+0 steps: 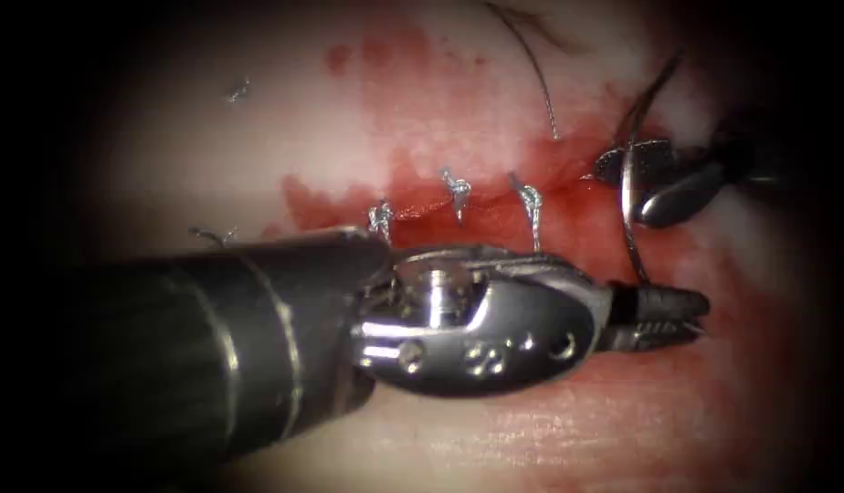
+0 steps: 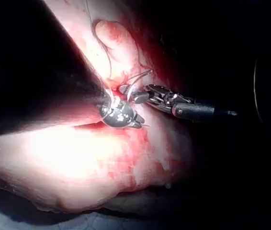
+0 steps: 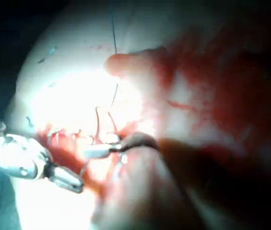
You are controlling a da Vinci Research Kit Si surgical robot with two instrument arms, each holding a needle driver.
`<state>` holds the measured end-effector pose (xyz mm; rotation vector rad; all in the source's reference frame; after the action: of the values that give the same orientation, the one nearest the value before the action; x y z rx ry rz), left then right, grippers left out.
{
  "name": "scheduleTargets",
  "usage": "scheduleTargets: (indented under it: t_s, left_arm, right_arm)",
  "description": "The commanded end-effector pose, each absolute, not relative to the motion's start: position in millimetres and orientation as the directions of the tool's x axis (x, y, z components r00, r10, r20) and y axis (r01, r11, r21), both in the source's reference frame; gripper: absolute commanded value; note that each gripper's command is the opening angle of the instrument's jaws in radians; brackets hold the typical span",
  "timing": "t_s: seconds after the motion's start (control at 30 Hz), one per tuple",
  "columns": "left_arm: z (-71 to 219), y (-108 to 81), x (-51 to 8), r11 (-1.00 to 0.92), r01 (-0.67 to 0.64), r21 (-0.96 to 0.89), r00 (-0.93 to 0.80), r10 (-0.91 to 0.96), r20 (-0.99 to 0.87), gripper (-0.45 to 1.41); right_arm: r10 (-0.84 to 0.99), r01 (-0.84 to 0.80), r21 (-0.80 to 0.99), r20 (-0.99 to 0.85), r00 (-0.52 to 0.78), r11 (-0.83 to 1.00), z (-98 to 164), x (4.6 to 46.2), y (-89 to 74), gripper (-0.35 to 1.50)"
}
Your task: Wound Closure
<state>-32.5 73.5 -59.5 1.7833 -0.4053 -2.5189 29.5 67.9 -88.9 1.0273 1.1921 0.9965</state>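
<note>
Endoscope view: nearest the camera, the left tool (image 1: 664, 319) runs in from the left across the near side of the tissue (image 1: 550, 438), its dark shaft and shiny wrist covering much of the near ground. Its jaws are narrow, nearly together, with the lower end of the curved needle (image 1: 628, 205) at their tips; whether they truly grip it I cannot tell. The needle arcs up from there on the right end of the cut (image 1: 495, 215) to the right tool (image 1: 655, 183), whose jaws are parted around its upper curve. Three stitches (image 1: 457, 192) cross the cut to the left, ringed by red fluid (image 1: 413, 100). Thread (image 1: 541, 82) trails away on the far side. Open tissue lies far left and near right.

Left wrist view: the left tool (image 2: 138, 123) and right tool (image 2: 130, 93) sit close, tips near each other, the needle (image 2: 133, 86) between them. Pale tissue (image 2: 78, 158) falls off toward the near edge.

Right wrist view: the right tool (image 3: 114, 149) holds at the cut; the left tool (image 3: 71, 181) lies just beside it.
</note>
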Motion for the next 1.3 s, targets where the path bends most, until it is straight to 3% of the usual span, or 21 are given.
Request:
scheduleTargets:
  t_s: [0.03,0.1,0.23,0.57,0.6,0.7,0.73,0.87,1.17,1.2,1.23,1.3]
  left_arm:
    - [-59.2,74.0,-33.1,-0.965,-0.127,0.229,-0.343,-0.174,-0.923,-0.35]
    - [-59.2,74.0,-33.1,-0.964,-0.125,0.234,-0.344,-0.180,-0.922,-0.35]
    - [-59.2,74.0,-33.1,-0.965,-0.122,0.234,-0.345,-0.179,-0.921,-0.35]
    - [-59.2,73.9,-33.2,-0.966,-0.115,0.232,-0.350,-0.179,-0.920,-0.35]
    - [-59.2,73.9,-33.2,-0.966,-0.115,0.232,-0.350,-0.179,-0.920,-0.35]
    - [-59.2,73.9,-33.2,-0.966,-0.115,0.232,-0.350,-0.179,-0.920,-0.35]
    - [-59.2,73.9,-33.2,-0.966,-0.115,0.232,-0.350,-0.179,-0.920,-0.35]
    - [-59.2,73.9,-33.2,-0.966,-0.115,0.231,-0.350,-0.179,-0.920,-0.35]
    - [-59.2,74.0,-33.1,-0.966,-0.115,0.231,-0.349,-0.178,-0.920,-0.35]
    - [-59.2,74.0,-33.1,-0.966,-0.115,0.231,-0.349,-0.178,-0.920,-0.35]
    - [-59.2,74.0,-33.1,-0.966,-0.115,0.231,-0.349,-0.178,-0.920,-0.35]
    - [-59.3,74.0,-33.1,-0.966,-0.115,0.230,-0.348,-0.178,-0.920,-0.35]
  right_arm:
    - [0.966,-0.054,0.969,-0.236,0.102,0.242,-88.5,30.6,68.0,0.93]
    - [0.967,-0.055,0.969,-0.235,0.101,0.242,-88.5,30.8,68.1,0.84]
    - [0.969,-0.055,0.971,-0.225,0.100,0.231,-88.5,30.9,68.1,-0.35]
    - [0.959,-0.083,0.957,-0.270,0.086,0.277,-88.4,30.4,69.5,-0.35]
    - [0.956,-0.078,0.955,-0.282,0.076,0.288,-88.5,30.4,69.5,-0.23]
    - [0.945,-0.078,0.942,-0.324,0.055,0.327,-88.8,30.5,69.4,0.99]
    - [0.943,-0.077,0.940,-0.329,0.056,0.332,-88.8,30.6,69.3,1.01]
    - [0.941,-0.075,0.939,-0.334,0.053,0.337,-89.1,30.8,69.0,0.99]
    - [0.944,-0.110,0.939,-0.329,-0.009,0.326,-89.9,30.7,70.1,0.76]
    - [0.944,-0.112,0.939,-0.329,-0.010,0.325,-89.9,30.7,70.1,0.52]
    - [0.944,-0.112,0.939,-0.329,-0.009,0.326,-89.9,30.7,70.0,0.12]
    - [0.935,-0.116,0.929,-0.353,0.003,0.351,-89.8,30.7,69.6,-0.35]
